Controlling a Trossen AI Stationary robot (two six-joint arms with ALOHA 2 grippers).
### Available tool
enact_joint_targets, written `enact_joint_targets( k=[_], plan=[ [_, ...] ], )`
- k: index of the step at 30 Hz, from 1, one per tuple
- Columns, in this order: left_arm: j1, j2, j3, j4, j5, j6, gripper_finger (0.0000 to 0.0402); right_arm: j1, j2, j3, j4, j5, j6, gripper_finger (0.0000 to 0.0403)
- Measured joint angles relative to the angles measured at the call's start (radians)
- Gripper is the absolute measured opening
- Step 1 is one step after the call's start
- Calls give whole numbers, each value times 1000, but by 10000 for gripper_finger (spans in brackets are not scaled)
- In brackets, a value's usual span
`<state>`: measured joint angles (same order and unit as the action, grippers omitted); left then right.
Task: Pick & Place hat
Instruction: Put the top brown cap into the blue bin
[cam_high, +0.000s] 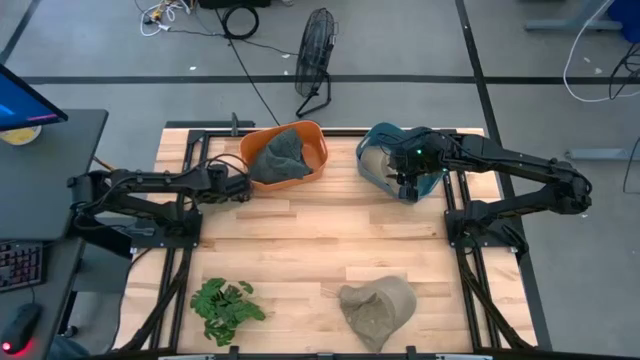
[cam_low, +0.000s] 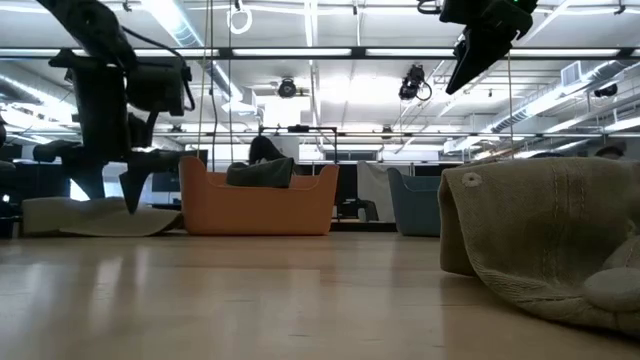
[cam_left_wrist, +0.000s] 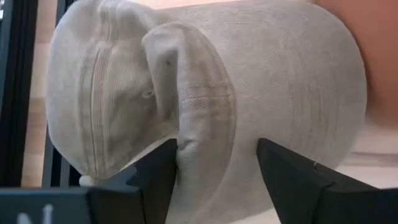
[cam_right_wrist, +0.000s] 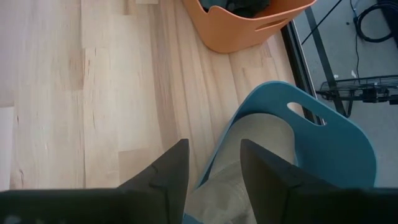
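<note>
A beige hat (cam_left_wrist: 205, 87) lies on the table just left of the orange basket (cam_low: 255, 205) and shows flat in the low view (cam_low: 90, 215). My left gripper (cam_left_wrist: 214, 168) (cam_low: 130, 195) is open right over it, with a raised fold of the crown between its fingers. My right gripper (cam_right_wrist: 214, 168) (cam_high: 408, 172) is open and held high (cam_low: 470, 60) above the blue basket (cam_right_wrist: 336, 143), where a second beige hat (cam_right_wrist: 261, 137) lies. A third beige hat (cam_high: 375, 310) rests near the table's near edge. My left gripper comes down on the beige hat from above. Its open fingers (cam_left_wrist: 161, 171) stand on either side of a raised fold of the crown (cam_left_wrist: 199, 118). Whether they touch the cloth I cannot tell. The hat lies flat on the table.
The orange basket (cam_high: 318, 150) at the far edge holds a dark grey hat (cam_high: 278, 155). A green leafy plant (cam_high: 228, 305) lies near the near left corner. The middle of the wooden table (cam_high: 320, 225) is bare. A fan (cam_high: 315, 60) and cables lie on the floor beyond.
</note>
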<state>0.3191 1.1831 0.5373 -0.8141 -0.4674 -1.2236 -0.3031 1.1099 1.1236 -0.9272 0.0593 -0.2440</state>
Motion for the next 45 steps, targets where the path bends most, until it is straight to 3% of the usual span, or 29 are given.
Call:
enact_joint_targets(
  k=[3,9,11,19,23,28,33,37,45],
  plan=[
    [-3,0,11,-9,13,31,188,0,0,0,0,0,0,149],
    [-10,2,80,-27,33,183,37,0,0,0,0,0,0,149],
    [-10,2,111,-53,40,202,14,0,0,0,0,0,0,149],
    [-51,2,340,-228,200,407,6,0,0,0,1,-2,0,149],
    [-115,2,482,-342,292,515,6,0,0,0,14,-62,-2,149],
    [-231,2,635,-364,341,703,5,0,0,0,78,-162,-21,149],
    [-367,2,702,-293,344,963,6,0,2,0,199,-241,-29,149],
    [-445,9,698,-174,344,1093,5,1,22,0,365,-368,-21,149],
    [-467,150,667,48,322,1276,6,93,166,0,724,-553,71,149]
  ],
)
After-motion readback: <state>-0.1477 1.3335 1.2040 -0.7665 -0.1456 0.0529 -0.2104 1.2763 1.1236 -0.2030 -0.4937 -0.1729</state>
